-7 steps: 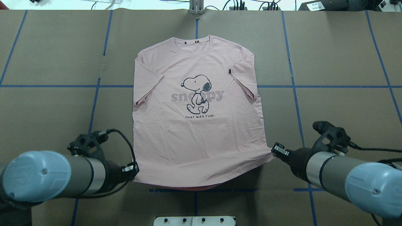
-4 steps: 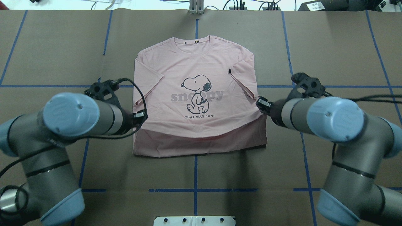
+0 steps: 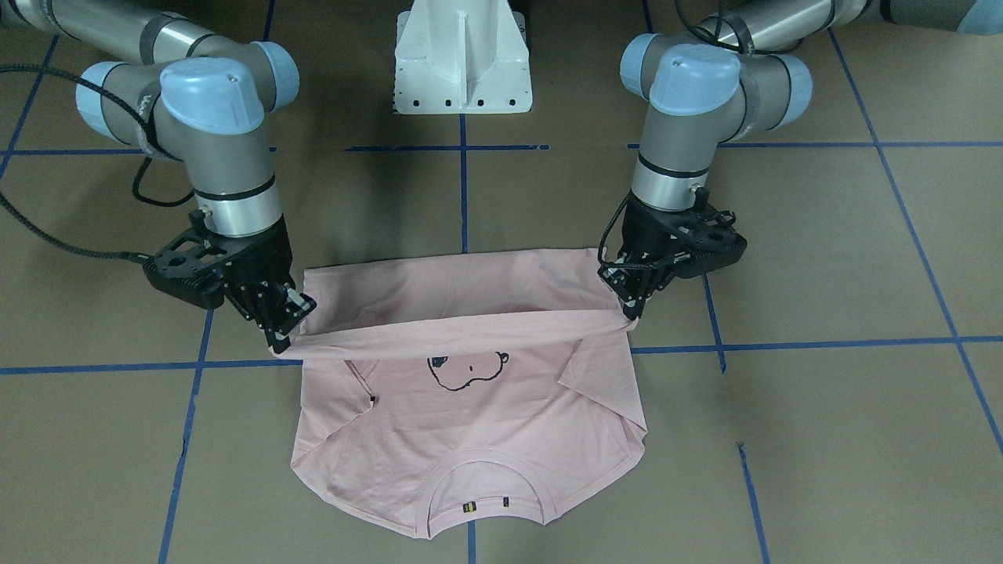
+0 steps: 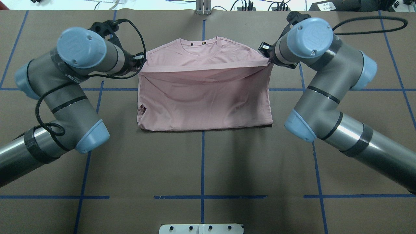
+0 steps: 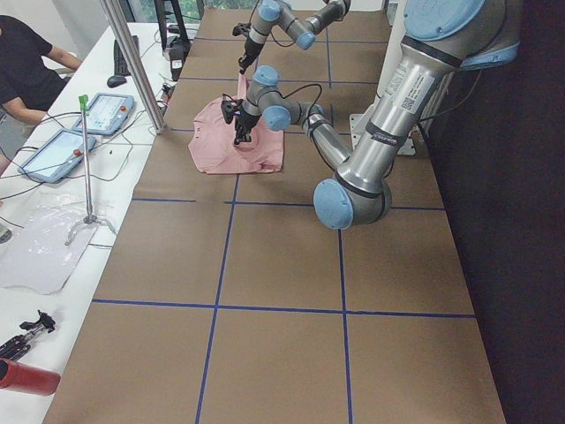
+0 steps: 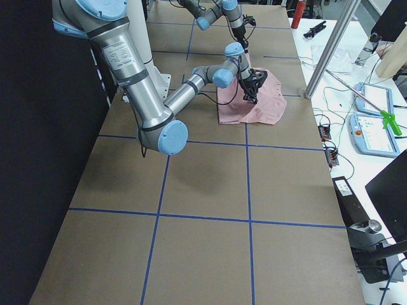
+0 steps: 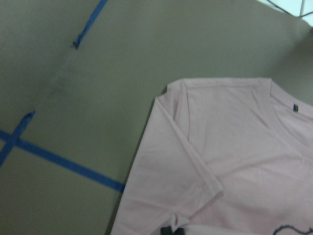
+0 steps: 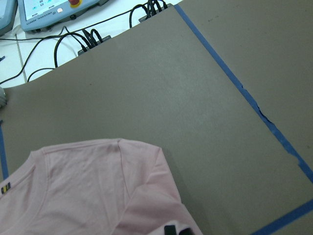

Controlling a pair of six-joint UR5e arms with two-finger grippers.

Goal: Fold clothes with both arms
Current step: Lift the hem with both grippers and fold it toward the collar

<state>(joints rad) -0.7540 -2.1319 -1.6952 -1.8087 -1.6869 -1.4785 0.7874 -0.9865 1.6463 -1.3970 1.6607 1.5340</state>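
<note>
Overhead and front-facing views face across the table (image 4: pixel 227 162); side views look along it; wrist views sit close; all share the T-shirt (image 4: pixel 204 104).

The shirt (image 4: pixel 204 97) has its lower half folded over its print. Overhead the print is wholly covered, and from the front only the top of the dog outline (image 3: pixel 468 370) peeks past the raised hem. Overhead, the left pincer (image 4: pixel 140 61) and right pincer (image 4: pixel 268 57) are largely masked by their own wrists. Each wrist camera catches just a dark fingertip (image 7: pixel 168 230) at the bottom edge, with the shirt cropped and blurred. In both side views the pincers are too small to judge. A person (image 5: pixel 22 71) is cut off by the picture's edge.
</note>
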